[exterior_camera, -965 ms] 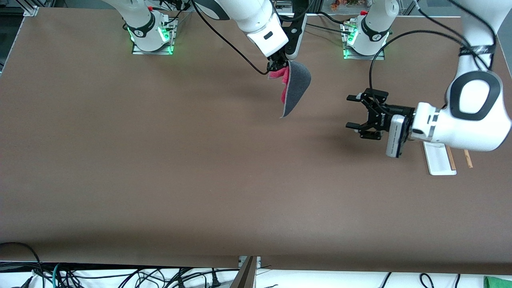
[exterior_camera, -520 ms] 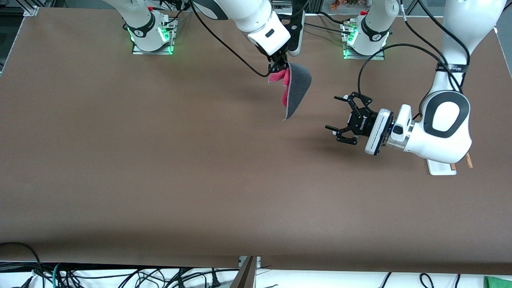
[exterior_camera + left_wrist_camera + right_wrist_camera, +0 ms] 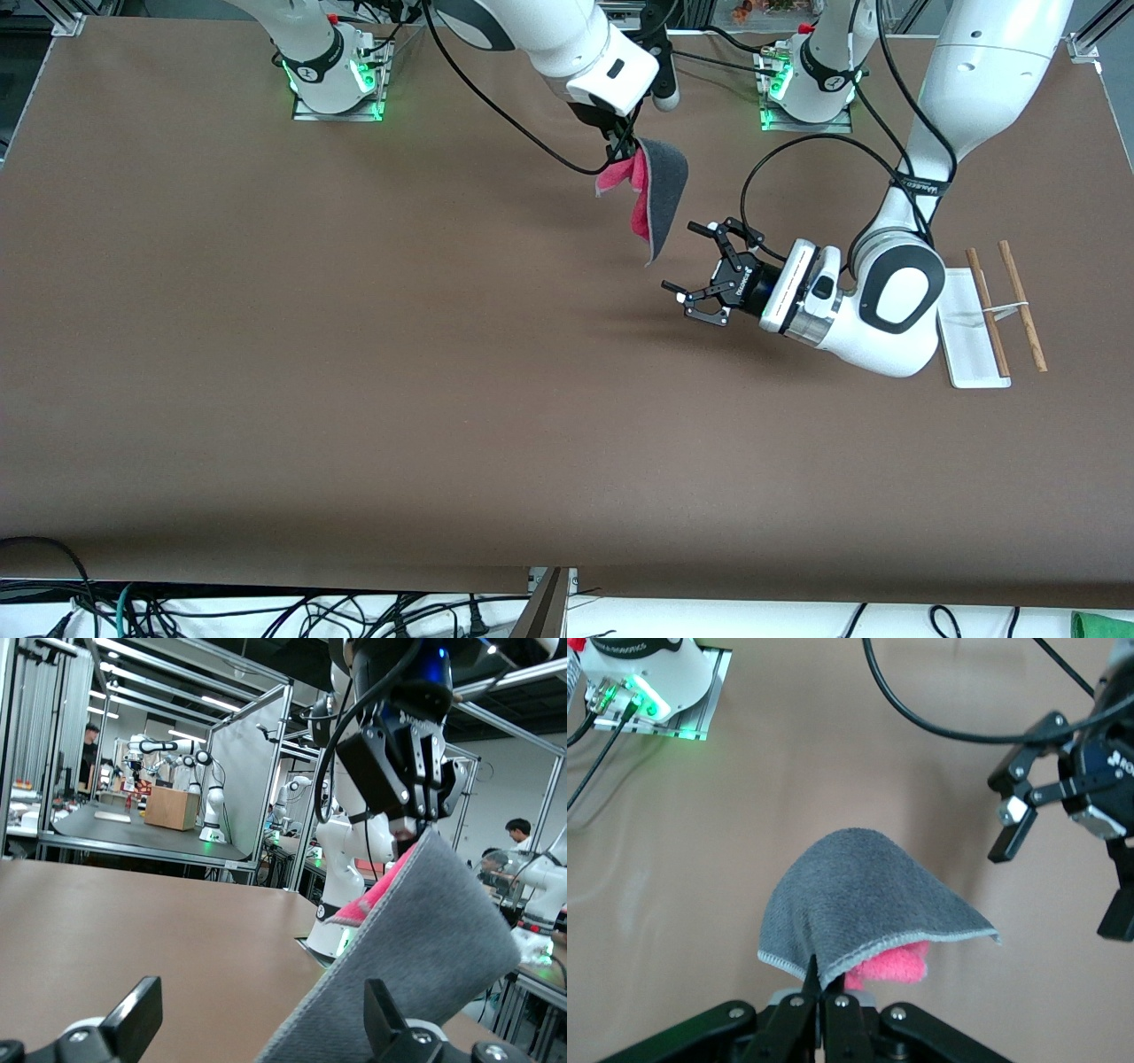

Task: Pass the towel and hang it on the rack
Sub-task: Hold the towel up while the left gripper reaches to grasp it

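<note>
Pink-red on one face and dark grey on the other, the small soft towel (image 3: 654, 195) hangs in the air from the right tool (image 3: 620, 142), which we see pinched tight on its top corner, over the brown tabletop (image 3: 354, 354). We see the left tool (image 3: 700, 270) just beside the towel's lower tip, its fingers spread wide and holding nothing. We find the white-based rack (image 3: 970, 341) with two thin brown wooden rods lying toward the left arm's end.
</note>
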Available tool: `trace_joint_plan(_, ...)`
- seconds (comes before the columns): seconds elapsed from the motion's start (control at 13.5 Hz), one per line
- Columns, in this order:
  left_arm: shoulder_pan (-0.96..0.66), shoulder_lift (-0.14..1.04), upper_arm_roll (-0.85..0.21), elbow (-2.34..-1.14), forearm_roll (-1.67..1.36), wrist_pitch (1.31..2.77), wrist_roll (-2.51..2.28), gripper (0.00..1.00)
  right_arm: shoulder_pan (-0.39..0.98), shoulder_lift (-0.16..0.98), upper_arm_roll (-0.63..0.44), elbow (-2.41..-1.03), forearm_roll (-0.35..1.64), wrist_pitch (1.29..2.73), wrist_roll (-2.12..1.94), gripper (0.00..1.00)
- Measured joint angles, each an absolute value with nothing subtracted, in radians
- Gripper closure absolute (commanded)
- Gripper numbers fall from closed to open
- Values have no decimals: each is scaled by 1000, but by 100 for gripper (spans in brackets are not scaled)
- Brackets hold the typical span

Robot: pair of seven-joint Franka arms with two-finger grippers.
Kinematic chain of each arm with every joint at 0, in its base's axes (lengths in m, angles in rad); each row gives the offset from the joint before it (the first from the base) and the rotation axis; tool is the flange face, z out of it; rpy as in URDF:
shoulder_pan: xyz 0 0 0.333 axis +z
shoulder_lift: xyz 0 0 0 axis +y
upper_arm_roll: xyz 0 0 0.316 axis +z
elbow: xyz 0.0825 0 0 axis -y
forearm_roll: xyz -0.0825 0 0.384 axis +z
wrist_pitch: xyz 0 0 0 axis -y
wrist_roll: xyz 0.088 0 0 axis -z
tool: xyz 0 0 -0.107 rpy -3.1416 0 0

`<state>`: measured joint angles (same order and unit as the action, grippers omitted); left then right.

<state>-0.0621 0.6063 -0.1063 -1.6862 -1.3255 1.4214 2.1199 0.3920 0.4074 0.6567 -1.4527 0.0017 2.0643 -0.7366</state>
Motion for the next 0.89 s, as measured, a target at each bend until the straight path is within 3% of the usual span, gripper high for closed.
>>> trace_joint_plan(0.67,-77,702,-107,-1717,-1326,1275,2290,2,406,407,658,-1453,-29,2051,-839,100)
trace_joint_plan(0.74,-80,703,-107,-1729,-1326,1266,2301,12,406,407,658,-1452,-29,2051,-840,100)
trace_joint_plan(0.82,-83,703,-107,-1740,-1326,1258,2312,34,406,407,658,-1452,-29,2052,-840,100)
trace_joint_plan(0.89,-89,703,-107,-1751,-1326,1254,2335,67,405,407,658,-1452,-29,2052,-840,100)
